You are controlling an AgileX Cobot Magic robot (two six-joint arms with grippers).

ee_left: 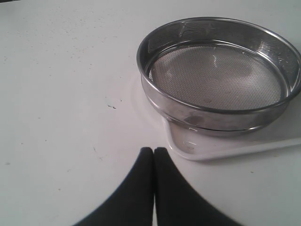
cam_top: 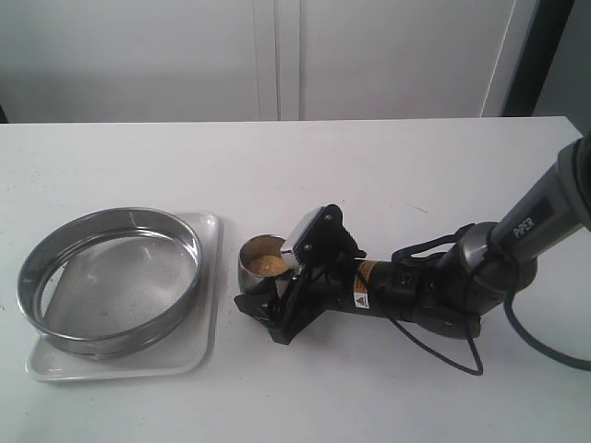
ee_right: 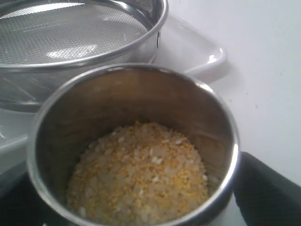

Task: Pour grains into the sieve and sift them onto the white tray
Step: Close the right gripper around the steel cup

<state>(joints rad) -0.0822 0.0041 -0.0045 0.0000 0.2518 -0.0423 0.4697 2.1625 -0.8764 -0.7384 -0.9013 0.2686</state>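
The empty sieve [cam_top: 115, 277] rests on the white tray [cam_top: 189, 360] at the left. Just right of the tray stands a small steel cup [cam_top: 251, 275] holding the grains [cam_top: 266, 263], a yellow and pale mix. My right gripper [cam_top: 275, 269] lies low on the table, open, with one finger on each side of the cup. The right wrist view looks down into the cup [ee_right: 141, 94] at the grains [ee_right: 141, 174], with a dark finger [ee_right: 268, 188] beside the rim and the sieve [ee_right: 70, 37] beyond. My left gripper [ee_left: 153, 150] is shut on nothing, short of the tray [ee_left: 225, 148] and sieve [ee_left: 218, 75].
The white table [cam_top: 388, 166] stretches bare behind and to the right. My right arm [cam_top: 517, 231] comes in from the right edge, with a black cable [cam_top: 462, 355] looping on the table below it. The left arm is out of the exterior view.
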